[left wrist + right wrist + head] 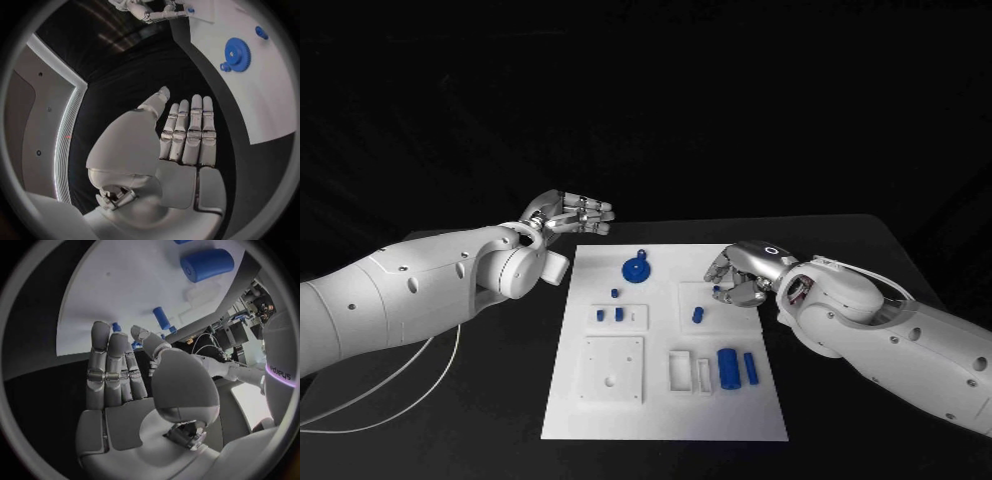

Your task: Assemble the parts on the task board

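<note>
1. On the right arm's wrist band, seen from the right wrist camera, pale lettering runs along the purple-lit edge; it is too small and bent to read for sure.
2. Centre table sits the board (668, 345), a white plate on the black table (473, 420).
3. Left hand (571, 213) hovers off the board's far left corner, over bare table. From its wrist camera the fingers (189, 132) lie straight and side by side, thumb off to one side, palm empty, touching nothing.
4. Right hand (740, 277) is at the board's right edge, fingers curled down toward the plate. A small blue bit shows at the fingertips (718, 291) from the head camera; whether it is pinched or just lying under them, I cannot tell.
5. From the right wrist camera that hand (134, 390) has fingers (109, 360) long and close together, thumb bent across, tips just above the board, with small blue parts just past them.
6. Parts now: the gear (635, 268) lies flat near the far edge, a small knob beside it.
7. Two short pegs (610, 314) stand mid-left on the board.
8. One peg (697, 315) stands in the raised square left of the right hand.
9. The big cylinder (728, 366) lies near the right edge, a thin pin (751, 369) just beside it.
10. White frames and a square plate (613, 367) sit on the near half.
</note>
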You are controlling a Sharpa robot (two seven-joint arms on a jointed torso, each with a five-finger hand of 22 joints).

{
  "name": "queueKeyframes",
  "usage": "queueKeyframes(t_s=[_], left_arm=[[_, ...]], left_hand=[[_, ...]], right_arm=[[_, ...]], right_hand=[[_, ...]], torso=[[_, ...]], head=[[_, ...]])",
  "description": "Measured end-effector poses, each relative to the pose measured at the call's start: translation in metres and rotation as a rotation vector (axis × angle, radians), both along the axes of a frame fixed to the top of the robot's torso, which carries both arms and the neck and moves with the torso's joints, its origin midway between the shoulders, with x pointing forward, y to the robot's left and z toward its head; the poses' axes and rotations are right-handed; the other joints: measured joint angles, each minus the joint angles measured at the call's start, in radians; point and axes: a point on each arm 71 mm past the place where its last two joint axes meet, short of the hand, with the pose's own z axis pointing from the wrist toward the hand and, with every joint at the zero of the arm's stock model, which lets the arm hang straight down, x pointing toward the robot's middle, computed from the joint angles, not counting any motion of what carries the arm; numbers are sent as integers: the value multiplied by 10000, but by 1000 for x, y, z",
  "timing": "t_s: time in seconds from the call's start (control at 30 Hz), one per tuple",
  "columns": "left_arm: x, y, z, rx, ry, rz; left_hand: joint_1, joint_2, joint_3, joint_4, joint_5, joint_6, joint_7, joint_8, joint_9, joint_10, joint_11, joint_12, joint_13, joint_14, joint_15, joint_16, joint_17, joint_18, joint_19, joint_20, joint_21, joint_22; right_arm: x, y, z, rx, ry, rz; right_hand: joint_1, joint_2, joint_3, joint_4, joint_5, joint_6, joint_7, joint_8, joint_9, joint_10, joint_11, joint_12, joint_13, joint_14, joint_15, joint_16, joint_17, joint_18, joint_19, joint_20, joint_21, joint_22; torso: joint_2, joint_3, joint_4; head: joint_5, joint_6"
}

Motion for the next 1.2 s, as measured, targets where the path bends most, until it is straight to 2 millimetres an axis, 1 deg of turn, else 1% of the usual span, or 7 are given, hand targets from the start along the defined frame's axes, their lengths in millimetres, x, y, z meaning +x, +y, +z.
queueKeyframes(t_s=[0.1,0.37,0.67,0.83,0.97,1.13,1.2], left_arm=[[0,-1,0,-59,-4,-32],[-1,0,0,-126,6,-51],[-1,0,0,-144,20,-86],[-1,0,0,-152,26,-110],[-1,0,0,-155,32,-120],[-1,0,0,-156,45,-134],[-1,0,0,-157,49,-139]], left_hand=[[-29,29,-115,-18,-46,0,0,0,0,-27,27,0,0,0,0,0,10,1,113,0,0,-412],[4,75,-222,-54,-46,0,0,0,0,-84,13,0,0,0,0,0,25,-1,250,-34,57,-1134],[4,75,-316,-42,-117,-2,3,0,0,-99,26,0,-1,0,0,0,33,0,340,-19,99,-1448],[4,75,-316,-42,-117,-35,36,0,0,-98,26,0,0,0,0,0,33,0,340,-19,99,-1526],[4,75,-316,-42,-117,-35,36,0,1,-98,26,0,-1,0,0,0,32,0,339,-19,99,-1549],[44,114,-345,-13,-162,-35,36,0,1,-134,62,0,0,0,0,0,32,0,339,-18,98,-1577],[44,114,-359,-27,-162,-35,36,0,1,-134,62,0,-1,0,0,0,31,0,339,-18,98,-1594]], right_arm=[[-1,1,-2,-164,-98,3],[-3,5,-8,-464,-237,49],[-2,5,-12,-683,-410,-57],[-1,3,-15,-823,-444,-193],[-1,2,-17,-920,-456,-283],[0,3,-17,-970,-515,-333],[0,3,-17,-988,-531,-344]], right_hand=[[5,-86,123,34,-14,0,0,0,0,0,0,0,-7,-32,31,43,-35,-4,0,0,-15,37],[13,-92,383,120,-65,17,-17,0,1,0,0,0,-3,-33,31,97,-103,103,0,1,-41,139],[14,-92,953,217,-450,174,-98,0,1,82,-41,-12,-22,-34,30,176,-112,101,0,1,-39,297],[14,-92,1396,320,-750,240,-91,0,2,138,-60,-19,-15,-34,30,208,-122,96,0,1,-38,403],[88,-166,1603,444,-788,325,-102,0,2,185,-107,-11,-9,-34,29,272,-134,93,1,1,-36,500],[92,-171,1724,456,-796,357,-134,0,2,237,-55,-11,-10,-34,29,273,-136,90,1,1,-36,574],[92,-171,1724,456,-835,392,-100,0,2,277,-94,-11,-11,-34,29,273,-136,89,1,1,-36,603]], torso=[[-1,0,-2],[-6,5,-6],[-6,7,-12],[-5,10,-12],[-5,10,-12],[-2,9,-12],[-1,9,-11]], head=[[8,-22],[44,-71],[53,-90],[48,-99],[42,-107],[39,-120],[36,-127]])
